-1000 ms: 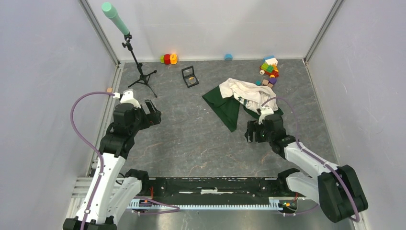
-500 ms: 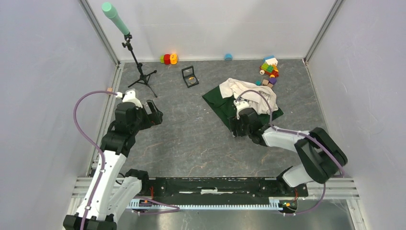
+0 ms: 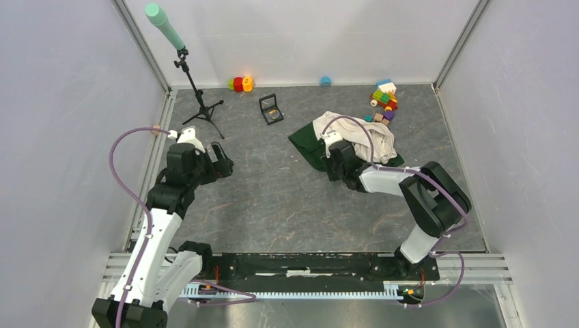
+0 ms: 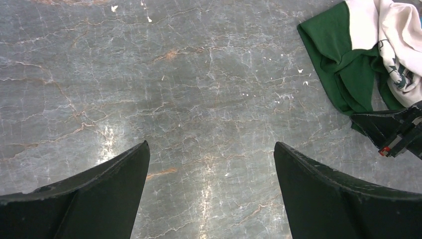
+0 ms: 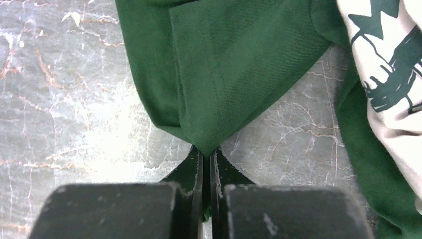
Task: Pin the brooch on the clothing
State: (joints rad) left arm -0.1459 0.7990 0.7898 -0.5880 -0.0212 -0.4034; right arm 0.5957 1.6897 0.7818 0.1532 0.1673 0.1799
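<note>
Since the shirt (image 3: 362,133) lies crumpled upper right of centre in the top view — soft, limp, light — its edges suit gripping: the right gripper (image 5: 206,153) pinches the green sleeve (image 5: 219,74) tip, the left gripper (image 4: 211,162) gapes empty. Brooch in the small black box left of the shirt.

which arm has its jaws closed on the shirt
The right arm: its jaws are pinched shut on a green corner of the shirt. The left arm has its jaws wide open above the table, holding nothing.
</note>
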